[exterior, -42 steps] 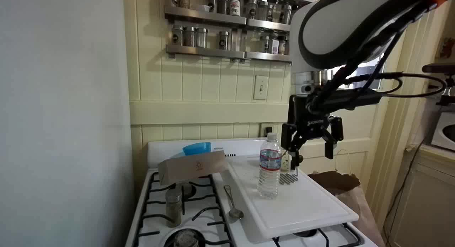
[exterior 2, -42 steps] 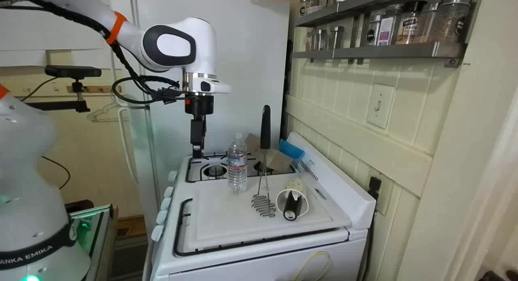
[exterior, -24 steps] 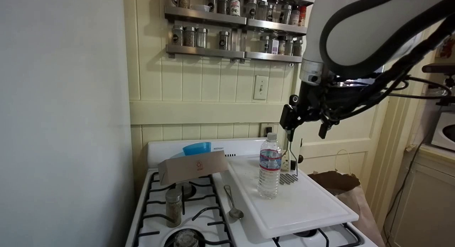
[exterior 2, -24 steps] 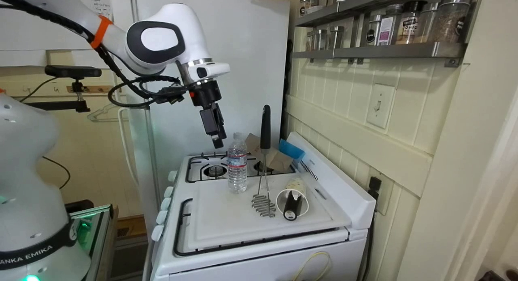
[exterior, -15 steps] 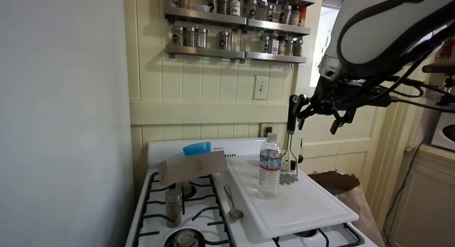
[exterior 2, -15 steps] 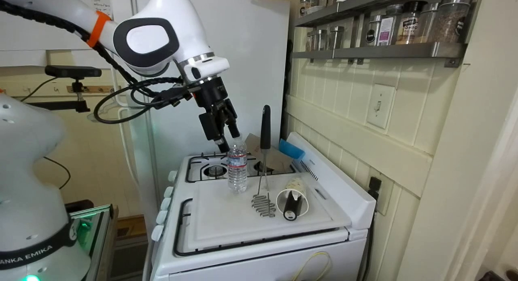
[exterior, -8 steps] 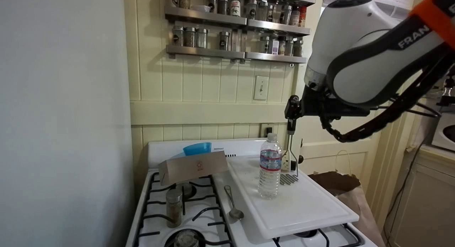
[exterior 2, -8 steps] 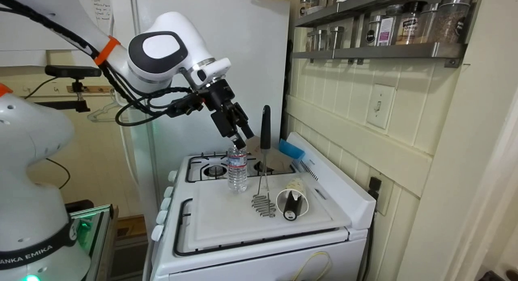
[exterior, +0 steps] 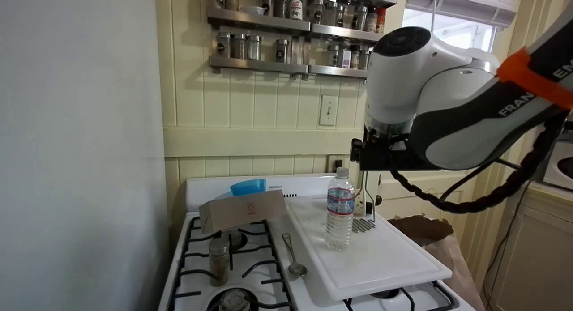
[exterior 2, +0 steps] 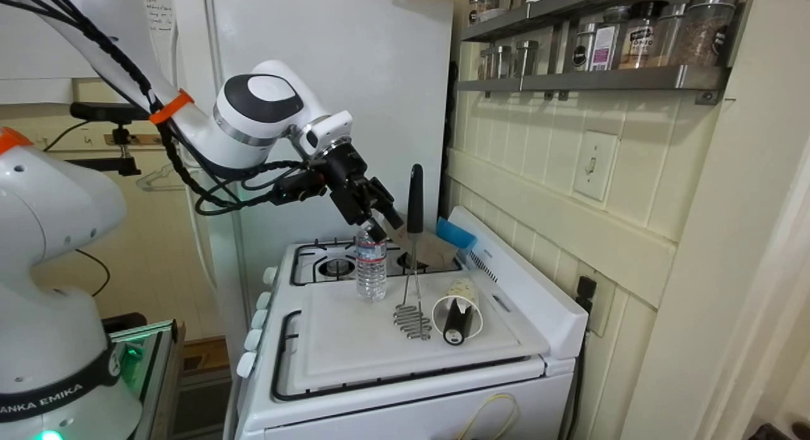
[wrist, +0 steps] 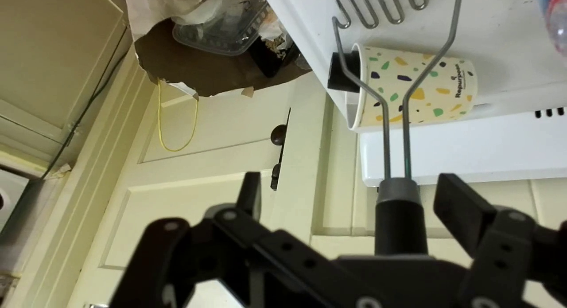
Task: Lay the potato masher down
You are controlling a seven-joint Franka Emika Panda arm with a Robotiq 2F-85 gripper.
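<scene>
The potato masher stands upright on its wavy metal head on the white board (exterior 2: 354, 339). Its black handle (exterior 2: 415, 199) points up. In an exterior view the arm hides the handle, and the masher's wire (exterior: 372, 201) shows below. My gripper (exterior 2: 387, 227) is open and empty, tilted down toward the wall, just beside the handle. In the wrist view the open gripper (wrist: 354, 197) has the lower handle (wrist: 401, 228) in line between its fingers, nearer the right finger. I cannot tell whether the handle lies within the jaws' depth.
A water bottle (exterior 2: 371, 266) stands close below the gripper; it also shows upright in an exterior view (exterior: 339, 217). A patterned paper cup (wrist: 421, 86) lies on its side beside the masher, with a black object (exterior 2: 457, 326) in it. The stove's back panel (exterior 2: 525, 294) and wall are behind.
My gripper has gone from pointing straight down to slanting toward the wall, turned about its axis, and come closer to the handle. Over the last half second it has lowered slightly. The masher has not moved.
</scene>
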